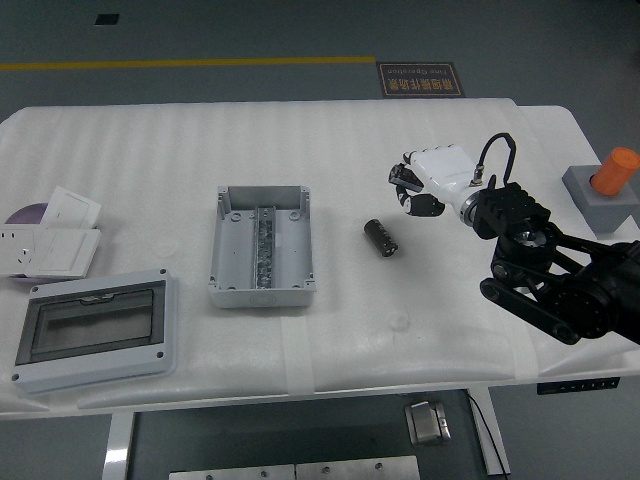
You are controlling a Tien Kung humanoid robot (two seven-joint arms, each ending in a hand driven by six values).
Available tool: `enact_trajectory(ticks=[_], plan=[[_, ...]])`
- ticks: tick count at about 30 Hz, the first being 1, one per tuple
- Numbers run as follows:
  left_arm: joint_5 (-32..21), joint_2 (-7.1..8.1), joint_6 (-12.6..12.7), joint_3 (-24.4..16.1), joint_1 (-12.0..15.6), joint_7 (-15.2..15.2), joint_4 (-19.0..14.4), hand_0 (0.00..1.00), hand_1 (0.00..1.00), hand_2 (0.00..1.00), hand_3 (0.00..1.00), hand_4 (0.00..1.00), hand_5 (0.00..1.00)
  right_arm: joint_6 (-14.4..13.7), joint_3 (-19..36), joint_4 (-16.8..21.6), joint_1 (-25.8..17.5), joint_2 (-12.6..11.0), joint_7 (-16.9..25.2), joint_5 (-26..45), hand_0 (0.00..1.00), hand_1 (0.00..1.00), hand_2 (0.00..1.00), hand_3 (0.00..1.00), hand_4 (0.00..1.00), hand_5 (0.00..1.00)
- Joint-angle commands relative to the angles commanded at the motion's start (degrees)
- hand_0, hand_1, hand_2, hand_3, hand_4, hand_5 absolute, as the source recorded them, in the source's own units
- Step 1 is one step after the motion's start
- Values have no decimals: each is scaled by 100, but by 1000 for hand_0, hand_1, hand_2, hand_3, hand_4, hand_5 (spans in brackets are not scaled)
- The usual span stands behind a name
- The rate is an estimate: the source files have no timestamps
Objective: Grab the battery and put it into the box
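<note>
Clear-windowed cover (95, 330), sockets (48, 240), perhaps orange button (612, 180).

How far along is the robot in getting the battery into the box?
Nothing is finished yet: the battery lies on the table, right of the open grey box. The right hand hovers up and right of it, holding nothing. Grasping, carrying and placing remain.

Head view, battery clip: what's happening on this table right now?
The right hand hovers just beyond and right of the battery, fingers loosely curled, holding nothing. The battery lies on the table, untouched, right of the open grey box. The left arm is out of view. No grasp has been made yet.
</note>
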Motion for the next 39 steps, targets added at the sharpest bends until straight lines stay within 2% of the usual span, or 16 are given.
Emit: enact_trajectory(ticks=[5, 7, 11, 12, 16, 17, 18, 23, 24, 29, 30, 39], plan=[[-106, -6, 6, 144, 45, 4, 27, 634, 658, 533, 591, 632, 384, -6, 520, 677, -212, 519, -42, -213, 662, 602, 565, 704, 358, 308], [-128, -7, 6, 177, 59, 7, 31, 634, 658, 534, 591, 632, 386, -5, 668, 932, -282, 736, -68, -420, 671, 608, 571, 703, 388, 328], [-148, 0, 10, 195, 60, 6, 36, 634, 658, 534, 591, 632, 386, -30, 654, 1228, -318, 924, -64, -558, 671, 608, 571, 703, 388, 328], [-152, 1, 10, 198, 58, 6, 37, 634, 658, 533, 590, 632, 388, -37, 623, 1245, -323, 949, -54, -561, 681, 622, 598, 708, 456, 388], [-159, -4, 8, 200, 55, 8, 36, 634, 658, 533, 590, 632, 388, -38, 462, 1160, -397, 1080, -7, -492, 681, 622, 598, 708, 456, 388], [-155, -6, 6, 198, 53, 10, 34, 634, 658, 533, 590, 632, 388, -42, 418, 1104, -421, 1117, 3, -481, 681, 622, 598, 708, 456, 388], [-155, -7, 6, 196, 51, 10, 34, 634, 658, 533, 590, 631, 388, -47, 366, 1031, -450, 1161, 14, -470, 692, 641, 625, 713, 507, 425], [-142, -5, 6, 175, 40, 9, 29, 634, 658, 533, 590, 631, 388, -83, 135, 702, -565, 1310, 32, -469, 692, 641, 625, 713, 507, 425], [-142, -4, 6, 174, 38, 9, 29, 633, 658, 533, 590, 630, 389, -88, 105, 664, -577, 1324, 33, -467, 791, 756, 766, 842, 813, 671], [-140, 1, 15, 171, 33, 10, 29, 633, 658, 533, 590, 630, 389, -120, 14, 548, -610, 1355, 41, -430, 791, 756, 766, 842, 813, 671], [-138, 1, 17, 169, 31, 11, 29, 632, 658, 533, 589, 629, 389, -129, 8, 535, -609, 1356, 45, -420, 845, 792, 799, 887, 893, 736], [-135, -3, 36, 159, 25, 14, 28, 633, 658, 532, 585, 616, 392, -236, 140, 459, -641, 1273, 59, -322, 847, 792, 802, 902, 897, 736]])
